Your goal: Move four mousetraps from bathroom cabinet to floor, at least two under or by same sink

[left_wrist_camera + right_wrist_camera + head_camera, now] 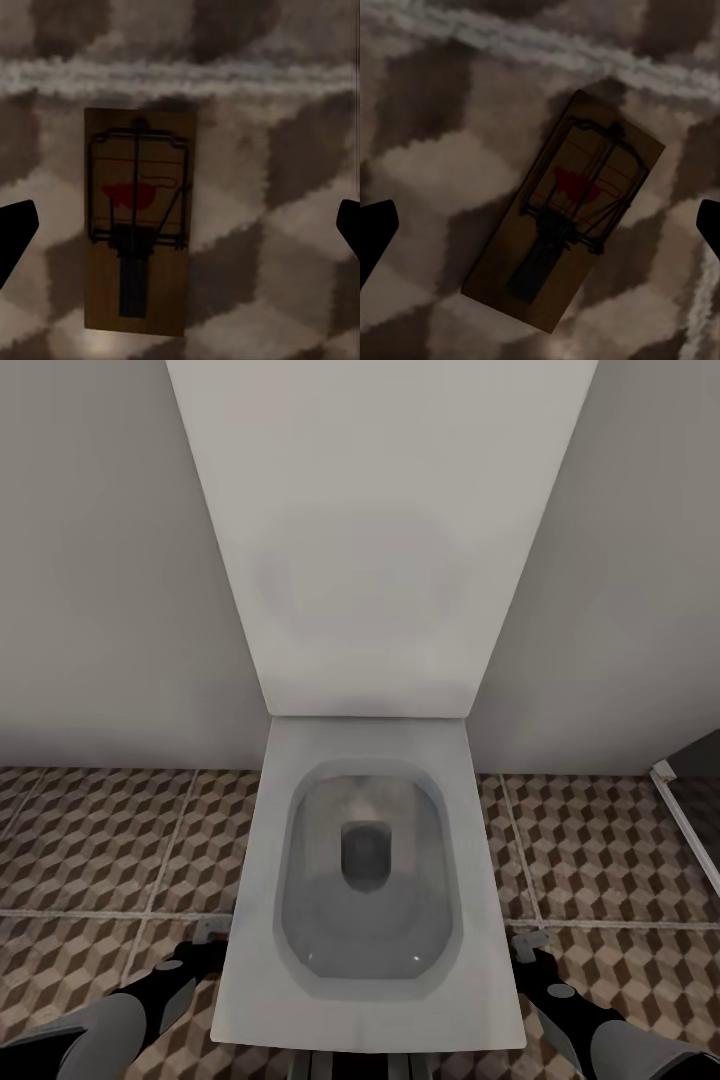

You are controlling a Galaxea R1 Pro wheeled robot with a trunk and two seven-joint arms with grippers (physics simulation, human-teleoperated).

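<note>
Either side of the toilet (365, 860), left end effector (180, 225) and right end effector (540, 225) hang released, each over a mousetrap (137, 225) (566, 214) flat on the bathroom floor (90, 840).

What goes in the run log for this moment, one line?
left hand: open over mousetrap on bathroom floor | right hand: open over second mousetrap | head: facing toilet
</note>
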